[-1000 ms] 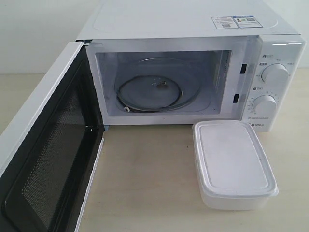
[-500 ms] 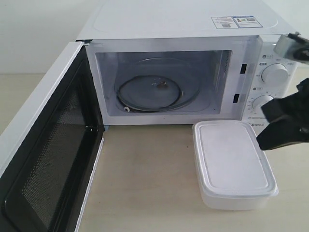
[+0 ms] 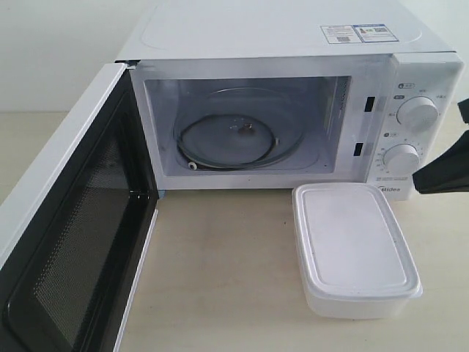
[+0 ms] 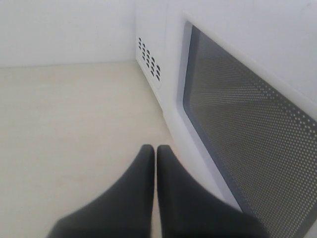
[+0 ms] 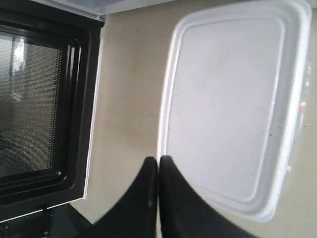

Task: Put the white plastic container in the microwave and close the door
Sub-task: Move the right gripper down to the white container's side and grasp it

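The white plastic container stands lidded on the table, just in front of the microwave's dial panel. The door is swung wide open to the left, and the glass turntable inside is bare. My right gripper is shut and empty, hovering above the container's long edge. In the exterior view only a black part of the right arm shows at the right edge. My left gripper is shut and empty, low over the table beside the door's outer mesh window.
The open door's black inner frame stands left of the container, with a strip of bare tabletop between them. The microwave's vented side wall lies beyond the left gripper. A pale wall runs behind.
The right arm came in over the dials half a second ago and has since drawn back toward the right edge. Container and door have not moved.
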You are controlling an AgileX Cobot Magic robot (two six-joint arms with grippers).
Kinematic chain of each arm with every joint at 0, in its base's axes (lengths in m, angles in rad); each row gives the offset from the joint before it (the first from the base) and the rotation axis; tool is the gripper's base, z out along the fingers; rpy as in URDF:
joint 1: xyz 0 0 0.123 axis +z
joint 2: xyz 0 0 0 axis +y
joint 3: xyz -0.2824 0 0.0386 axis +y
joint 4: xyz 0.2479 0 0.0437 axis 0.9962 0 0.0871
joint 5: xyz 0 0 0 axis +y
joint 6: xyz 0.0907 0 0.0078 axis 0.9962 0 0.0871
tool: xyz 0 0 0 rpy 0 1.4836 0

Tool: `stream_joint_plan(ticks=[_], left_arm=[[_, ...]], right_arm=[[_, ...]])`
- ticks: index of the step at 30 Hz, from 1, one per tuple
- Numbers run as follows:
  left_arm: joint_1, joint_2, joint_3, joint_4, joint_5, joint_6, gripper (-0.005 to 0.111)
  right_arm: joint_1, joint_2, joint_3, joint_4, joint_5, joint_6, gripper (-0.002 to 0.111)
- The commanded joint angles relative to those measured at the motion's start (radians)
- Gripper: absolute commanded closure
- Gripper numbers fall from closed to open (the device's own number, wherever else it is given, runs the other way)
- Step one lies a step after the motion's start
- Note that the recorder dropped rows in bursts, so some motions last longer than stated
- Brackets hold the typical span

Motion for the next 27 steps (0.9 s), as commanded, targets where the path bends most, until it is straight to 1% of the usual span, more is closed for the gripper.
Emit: stream_joint_plan(ticks=[1,6,13,15,16,18,23,26,27], left_arm=[[0.003,-0.002,0.004,0.001,-0.001,-0.009,0.103],[0.003,-0.002,0.004,0.001,-0.001,-0.009,0.103],[0.003,-0.002,0.004,0.001,-0.001,-0.009,0.103],[0.003,-0.002,0.004,0.001,-0.001,-0.009,0.103],[0.003,-0.002,0.004,0.001,-0.001,-0.009,0.103],[0.003,-0.002,0.004,0.001,-0.001,-0.009,0.103],[0.003,-0.002,0.004,0.001,-0.001,-0.009,0.103],[0.003,-0.002,0.004,0.001,-0.001,-0.009,0.103],[0.003,-0.002,0.004,0.001,-0.001,-0.009,0.103]], right_arm=[[-0.018,0.091,-0.006,0.024,0.008,-0.048,0.108],[-0.018,0.149,-0.006,0.02,0.003,-0.056,0.108],[-0.018,0.153,-0.006,0.02,-0.084,-0.067,0.108],[-0.018,0.153,-0.006,0.022,-0.092,-0.067,0.107],[-0.018,0.153,-0.006,0.022,-0.095,-0.067,0.104],[-0.018,0.153,-0.006,0.026,-0.103,-0.067,0.095],[-0.011,0.153,-0.006,0.041,-0.095,-0.084,0.068],[-0.011,0.155,-0.006,0.029,-0.108,-0.079,0.049],[-0.011,0.157,-0.006,0.026,-0.108,-0.069,0.044]])
